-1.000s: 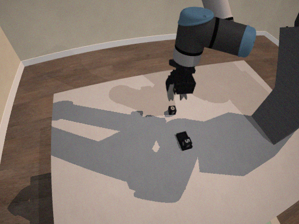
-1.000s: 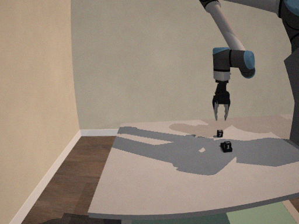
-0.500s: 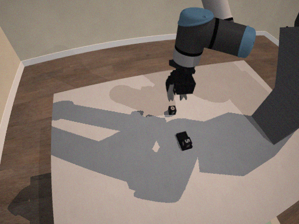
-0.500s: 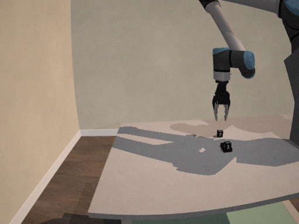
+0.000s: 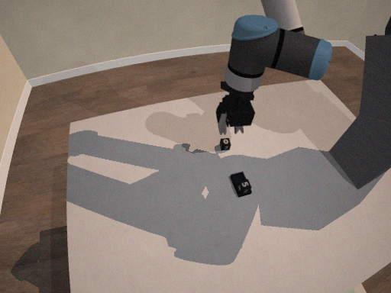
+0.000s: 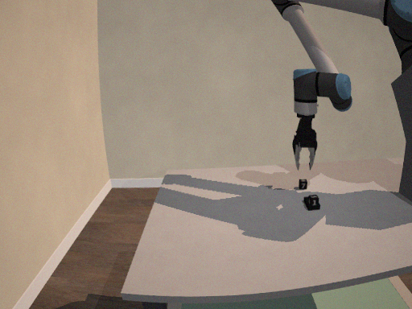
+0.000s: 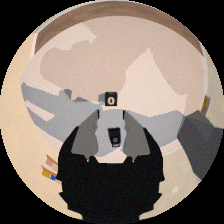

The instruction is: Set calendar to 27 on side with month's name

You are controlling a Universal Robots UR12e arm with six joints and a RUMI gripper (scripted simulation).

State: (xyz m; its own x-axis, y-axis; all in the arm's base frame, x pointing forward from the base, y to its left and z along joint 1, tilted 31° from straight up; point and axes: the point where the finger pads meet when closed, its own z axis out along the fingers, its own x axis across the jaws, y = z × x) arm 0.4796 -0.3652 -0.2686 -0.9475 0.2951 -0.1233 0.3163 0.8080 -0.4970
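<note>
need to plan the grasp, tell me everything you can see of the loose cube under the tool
The loose cube is small and black with white digits: a 0 on its top face, a 7 on the side that the exterior view shows. It sits flat on the table, alone, apart from the tray that holds the other cube. The tool hangs above it, fingers partly apart, touching nothing.
</note>
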